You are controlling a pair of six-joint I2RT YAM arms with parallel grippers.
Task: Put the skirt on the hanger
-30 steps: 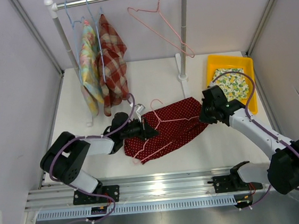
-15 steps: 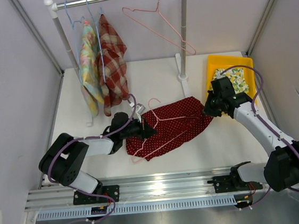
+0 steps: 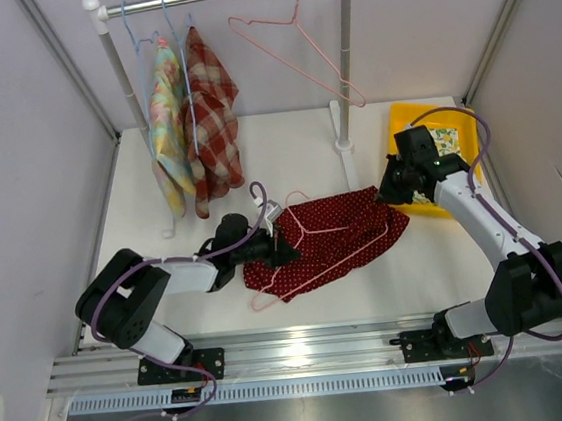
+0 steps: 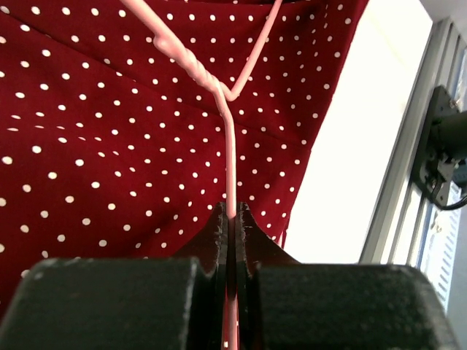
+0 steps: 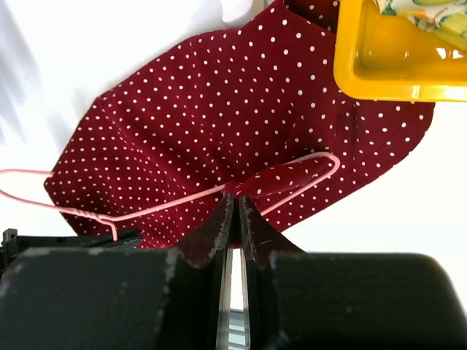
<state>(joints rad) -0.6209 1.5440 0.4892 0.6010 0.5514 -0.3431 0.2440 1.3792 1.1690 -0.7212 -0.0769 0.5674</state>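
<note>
Top external view: The left gripper (image 3: pixel 282 242) lies low on the table (image 3: pixel 285 150), its jaws closed on one shoulder of a pink wire hanger (image 3: pixel 311 232). The red polka-dot skirt (image 3: pixel 335 245) lies flat just beyond these jaws, spreading away from them toward the right arm, with the hanger's shoulders lying across it. The right gripper (image 3: pixel 390 194) stands at the skirt's far upper corner, next to the yellow bin (image 3: pixel 457 117). From this height its jaw state cannot be read.

Left wrist view: The two fingers are pressed together with only the hanger wire between them. The wire runs straight out from the tips to its twisted junction, where the neck and the other shoulder branch off. Skirt fabric fills the area ahead of and under the jaws. To the jaws' right the cloth ends and bare table shows.

Right wrist view: The jaws are nearly together, with a thin slit between them. The tips overlap the skirt where fabric is folded over the hanger's shoulder wire, and creases run toward the tips. Whether any cloth is pinched cannot be determined. The rest of the skirt spreads ahead of the jaws, and the bin's corner overlaps it ahead and to the right.
</note>
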